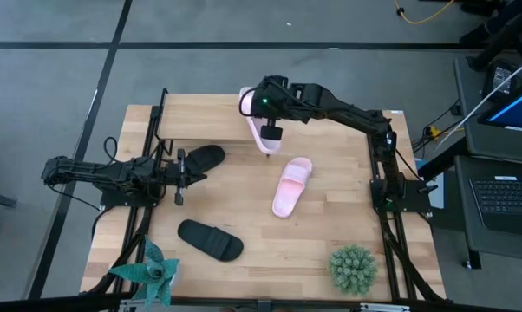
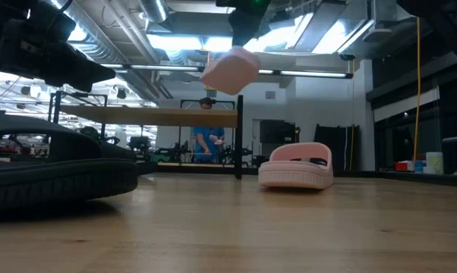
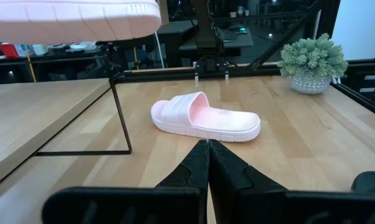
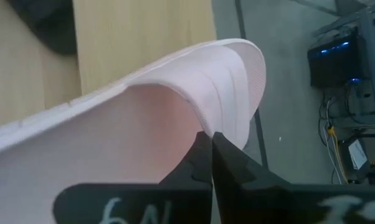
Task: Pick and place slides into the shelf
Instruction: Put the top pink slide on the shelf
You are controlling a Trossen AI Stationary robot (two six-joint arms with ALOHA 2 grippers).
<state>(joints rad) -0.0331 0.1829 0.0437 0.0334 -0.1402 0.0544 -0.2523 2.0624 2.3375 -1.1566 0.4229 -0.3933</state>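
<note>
My right gripper (image 1: 268,132) is shut on one pale pink slide (image 2: 230,70) and holds it in the air over the right end of the shelf (image 1: 205,117), whose plank top (image 2: 160,116) stands on thin black legs. The second pink slide (image 1: 291,186) lies sole down on the table. One black slide (image 1: 200,159) lies in front of the shelf, the other (image 1: 211,240) nearer the table's near edge. My left gripper (image 3: 207,152) is shut, touches nothing, and sits at the table's left beside the first black slide. My right gripper pinches the pink slide by the edge of its wide strap (image 4: 203,121) between the two fingers, coming from above and pointing down. The slide hangs tilted below the fingers, lifted clear of both table and shelf.
A spiky green plant (image 1: 148,273) stands at the near left corner and a round bushy one (image 1: 354,267) at the near right. The shelf's black leg (image 3: 122,118) stands between the plank and the lying pink slide. A person in blue (image 2: 207,140) shows beyond the table.
</note>
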